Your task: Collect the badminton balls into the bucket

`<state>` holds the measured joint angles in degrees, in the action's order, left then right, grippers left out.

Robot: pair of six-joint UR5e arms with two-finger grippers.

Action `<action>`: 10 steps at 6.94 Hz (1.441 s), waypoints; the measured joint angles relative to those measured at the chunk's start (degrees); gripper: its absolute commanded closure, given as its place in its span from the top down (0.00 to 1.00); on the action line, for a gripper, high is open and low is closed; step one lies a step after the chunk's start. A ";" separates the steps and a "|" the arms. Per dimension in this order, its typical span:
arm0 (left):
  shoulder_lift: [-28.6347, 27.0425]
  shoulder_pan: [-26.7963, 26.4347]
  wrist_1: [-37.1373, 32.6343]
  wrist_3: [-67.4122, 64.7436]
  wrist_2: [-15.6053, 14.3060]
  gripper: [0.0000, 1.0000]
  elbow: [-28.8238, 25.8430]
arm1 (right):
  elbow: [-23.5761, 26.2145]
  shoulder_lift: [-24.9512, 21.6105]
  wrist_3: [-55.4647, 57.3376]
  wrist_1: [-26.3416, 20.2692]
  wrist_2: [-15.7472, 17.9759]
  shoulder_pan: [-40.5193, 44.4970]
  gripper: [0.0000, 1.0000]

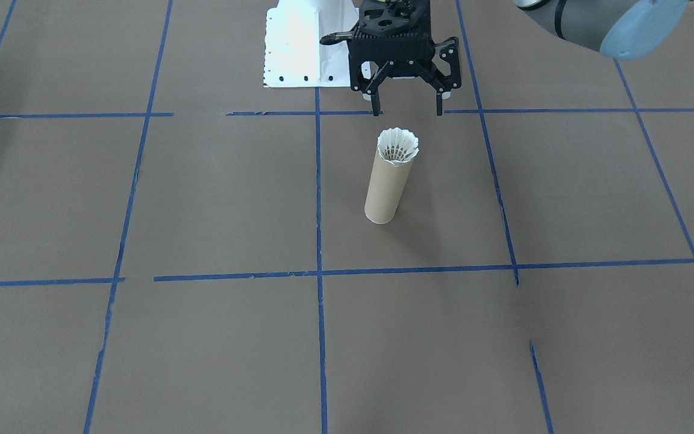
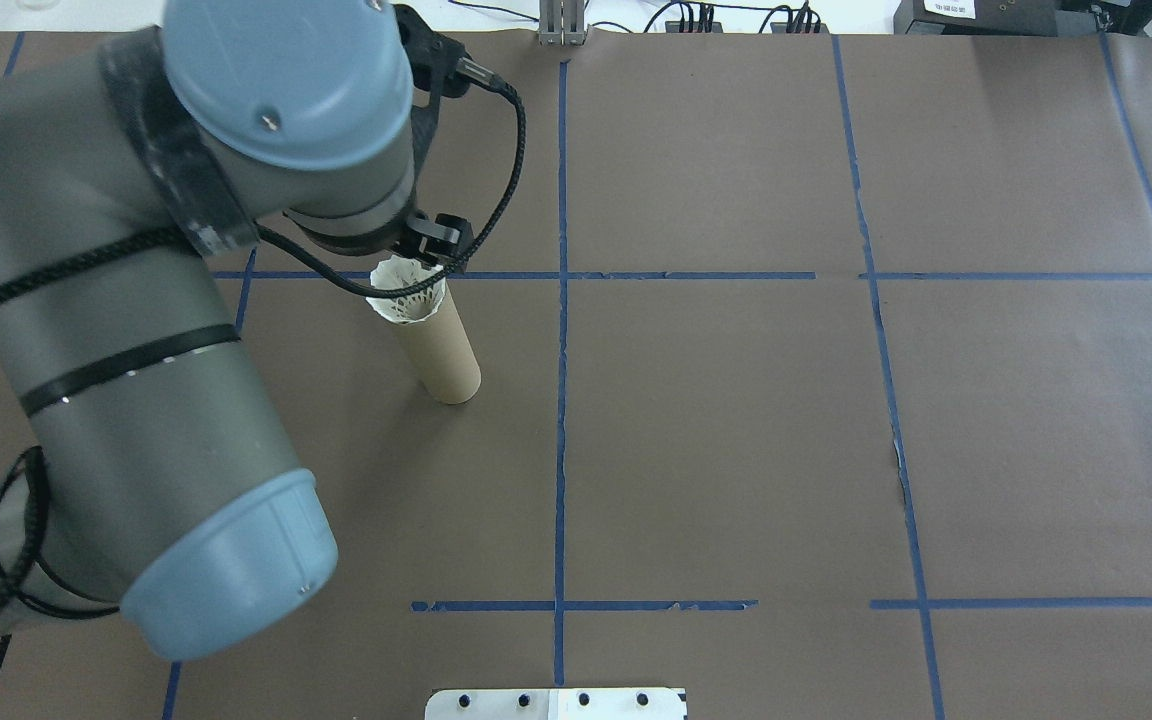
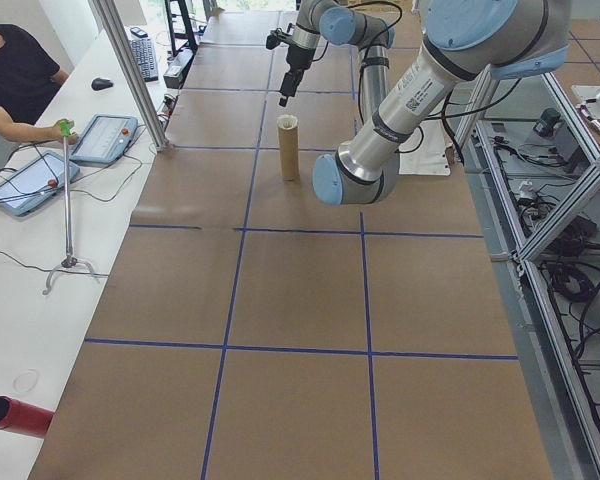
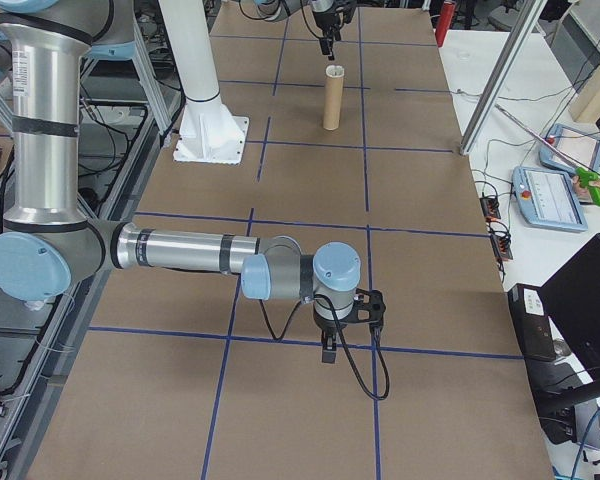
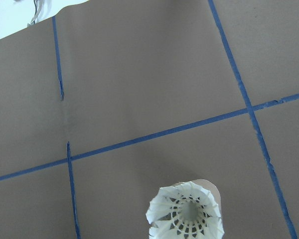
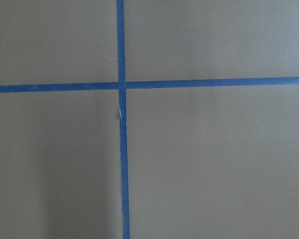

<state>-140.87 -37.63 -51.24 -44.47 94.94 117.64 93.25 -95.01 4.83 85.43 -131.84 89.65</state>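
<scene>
From the camera facing the robot, the bucket (image 1: pixel 388 181) stands upright near the middle of the brown papered counter (image 1: pixel 202 199), its long axis vertical. The badminton ball (image 1: pixel 397 146) sits in its open top, feather skirt flared upward and resting on the rim, cork end pointing down inside and out of sight. Just behind and above the tube hangs the left pincer (image 1: pixel 406 111), its black fingers spread wide and holding nothing. Beyond it stands the white metal base (image 1: pixel 299 48).

The overhead view hides most of that pincer behind the bulky left arm (image 2: pixel 136 330); only some of its black parts, the skirt and tube show past the wrist. The left wrist camera looks straight down into the skirt, showing the ribs around the dark centre.

The right pincer (image 4: pixel 329 352) shows only in the right-side view, low over blue tape (image 4: pixel 280 340) and well apart from the bucket; whether it is spread or closed cannot be told. Its wrist camera sees only crossing tape.
</scene>
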 measured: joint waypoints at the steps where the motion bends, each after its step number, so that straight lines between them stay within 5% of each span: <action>1: 3.00 -4.33 -4.12 5.46 3.92 1.00 0.31 | 0.00 0.00 0.00 0.00 0.00 0.00 1.00; 4: 18.45 -16.68 -25.01 20.89 15.61 1.00 -1.78 | 0.00 0.00 0.00 0.00 0.04 0.00 1.00; 6: 26.88 -26.32 -38.86 30.19 28.78 1.00 -11.87 | 0.00 0.00 0.00 0.00 0.01 0.00 1.00; 7: 28.99 -29.90 -41.36 32.95 32.42 1.00 -16.32 | 0.00 0.00 0.00 0.00 0.00 0.00 1.00; 10: 40.33 -40.56 -42.01 38.87 34.59 1.00 -22.40 | 0.00 0.00 0.00 0.00 0.00 0.00 1.00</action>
<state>-100.55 -78.19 -93.25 -5.60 129.53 95.24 93.25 -95.01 4.83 85.43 -131.84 89.65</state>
